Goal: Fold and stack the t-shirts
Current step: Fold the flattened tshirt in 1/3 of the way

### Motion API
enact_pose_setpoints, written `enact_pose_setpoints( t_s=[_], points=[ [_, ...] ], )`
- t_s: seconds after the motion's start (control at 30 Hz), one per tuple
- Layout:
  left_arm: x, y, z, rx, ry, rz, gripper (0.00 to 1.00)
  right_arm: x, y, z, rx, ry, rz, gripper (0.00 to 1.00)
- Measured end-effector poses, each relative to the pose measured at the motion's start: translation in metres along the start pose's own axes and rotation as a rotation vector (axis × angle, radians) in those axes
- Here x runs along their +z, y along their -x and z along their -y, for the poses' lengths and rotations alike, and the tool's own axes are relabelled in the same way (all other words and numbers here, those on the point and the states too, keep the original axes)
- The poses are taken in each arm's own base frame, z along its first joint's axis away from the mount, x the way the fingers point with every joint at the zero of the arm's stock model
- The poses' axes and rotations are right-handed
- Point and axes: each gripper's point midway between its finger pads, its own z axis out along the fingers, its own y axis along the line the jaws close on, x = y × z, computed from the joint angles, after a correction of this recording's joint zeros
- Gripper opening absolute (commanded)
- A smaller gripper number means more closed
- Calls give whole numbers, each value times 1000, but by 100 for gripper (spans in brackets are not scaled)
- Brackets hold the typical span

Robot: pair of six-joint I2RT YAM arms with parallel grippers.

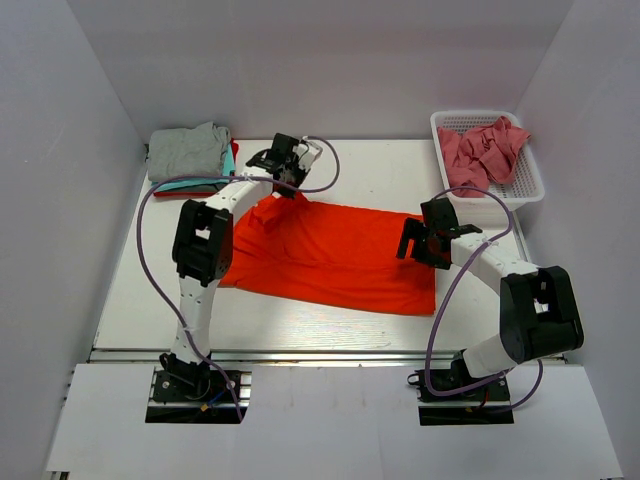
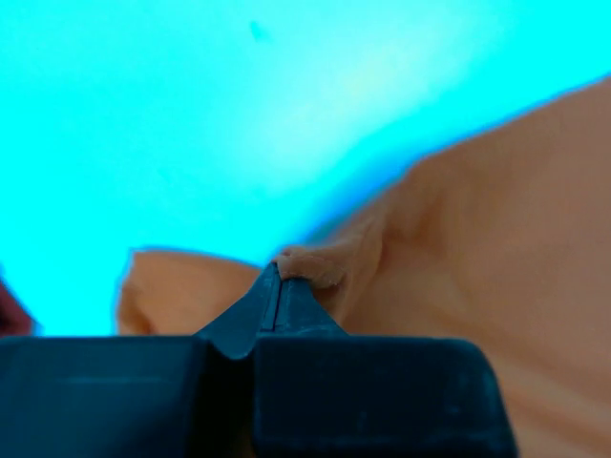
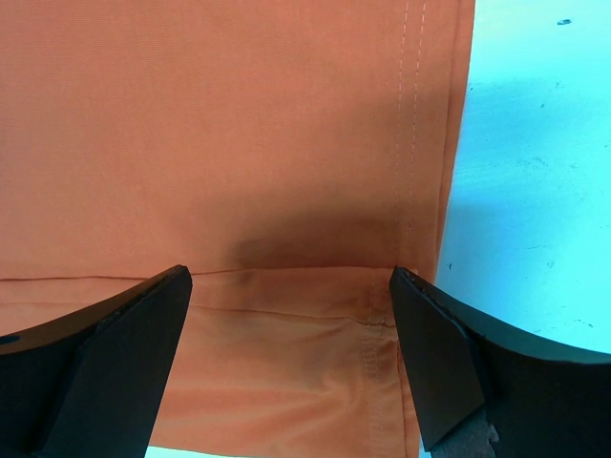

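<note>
White table (image 1: 300,325), white walls (image 1: 330,60): your left gripper (image 2: 278,281) pinches the orange-red t-shirt (image 1: 330,255) at eleven o'clock, your right gripper (image 3: 288,277) gapes empty at three.

left gripper (image 2: 277,279) clamped, right gripper (image 3: 289,286) spread wide.

We find open table (image 1: 330,325) along the near edge and at the back between stack (image 1: 188,155) and basket (image 1: 497,208); the shirt (image 1: 340,255) spreads across the middle.
</note>
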Motion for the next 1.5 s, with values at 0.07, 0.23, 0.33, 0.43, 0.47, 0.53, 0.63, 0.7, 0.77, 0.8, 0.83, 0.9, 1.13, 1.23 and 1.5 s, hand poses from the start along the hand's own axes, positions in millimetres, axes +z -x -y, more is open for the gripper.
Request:
enact_pose_setpoints(
  t_s=[0.07, 0.23, 0.33, 0.43, 0.47, 0.53, 0.63, 0.7, 0.77, 0.8, 0.83, 0.9, 1.13, 1.23, 1.5],
  points=[
    [2, 19, -10, 59, 14, 45, 0, 0, 0, 0, 0, -1, 1, 90],
    [17, 40, -28, 253, 60, 110, 2, 0, 1, 1, -2, -7, 4, 90],
    [32, 51, -43, 351, 125, 156, 47, 0, 1, 2, -4, -7, 4, 90],
    [46, 60, -58, 400, 217, 210, 100, 0, 1, 2, -7, -6, 3, 90],
    [49, 64, -64, 391, 251, 230, 100, 0, 1, 1, -7, -5, 3, 90],
    [50, 74, -73, 355, 305, 271, 100, 0, 0, 0, -7, 1, 1, 90],
    [40, 89, -88, 282, 348, 318, 100, 0, 0, -2, -7, 13, -2, 90],
    [29, 102, -97, 229, 372, 354, 100, 0, 0, -4, -6, 24, -2, 90],
    [15, 108, -104, 181, 390, 361, 100, 0, -2, -5, -6, 34, 0, 90],
    [8, 108, -107, 153, 396, 356, 100, 0, -3, -5, -6, 37, -2, 90],
    [1, 107, -110, 123, 397, 345, 100, 0, -4, -5, -6, 41, -3, 90],
    [-12, 101, -109, 57, 376, 318, 100, -1, -5, -6, -6, 49, -4, 90],
    [-35, 53, -74, -92, 206, 211, 100, -1, -7, -10, -6, 70, -13, 90],
    [-25, 25, -62, -113, 168, 129, 92, -1, -8, -11, -7, 76, -16, 90],
    [13, 0, -57, -144, 153, 0, 44, -2, -8, -10, -6, 75, -16, 90]
  ],
)
